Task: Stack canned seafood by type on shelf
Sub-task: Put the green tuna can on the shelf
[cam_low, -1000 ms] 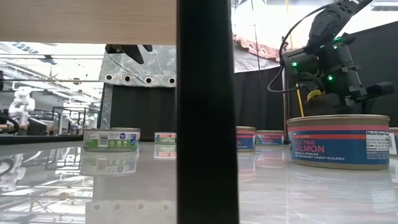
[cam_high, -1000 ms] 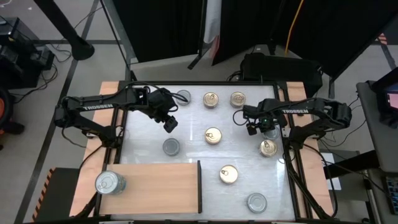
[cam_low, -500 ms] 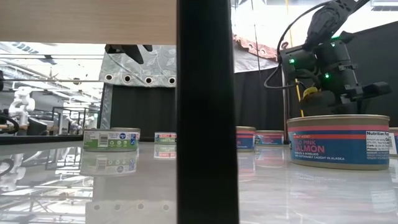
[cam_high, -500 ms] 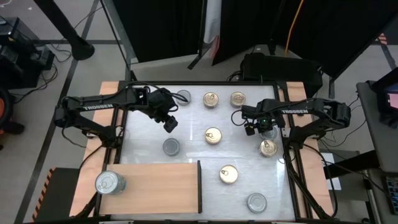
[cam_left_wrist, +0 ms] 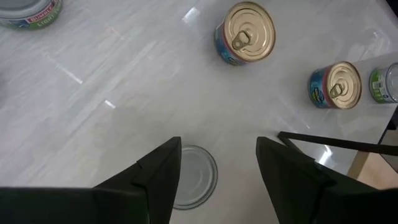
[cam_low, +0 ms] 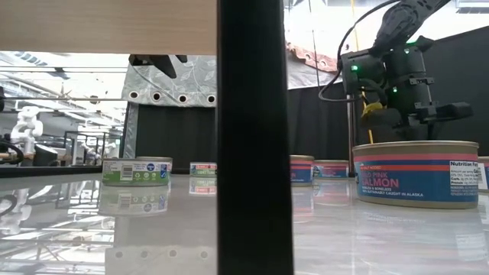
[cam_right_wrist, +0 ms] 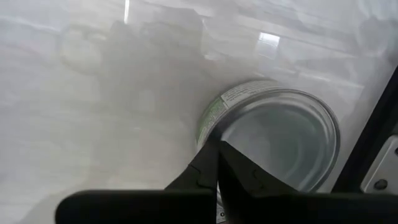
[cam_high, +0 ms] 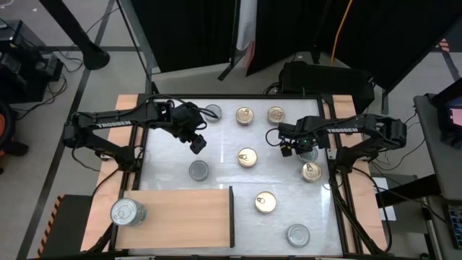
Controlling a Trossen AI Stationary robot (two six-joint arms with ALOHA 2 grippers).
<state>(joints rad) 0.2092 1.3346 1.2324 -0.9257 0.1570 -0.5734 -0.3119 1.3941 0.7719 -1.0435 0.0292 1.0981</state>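
Fingers: left gripper spread, right gripper pressed together | silver-lidded tin upright, lid up

White marbled tabletop, black curtain, yellow cable behind.

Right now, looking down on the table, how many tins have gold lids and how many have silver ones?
Gold-lidded tins: 5
Silver-lidded tins: 5, one of them on the wooden board
Total: 10
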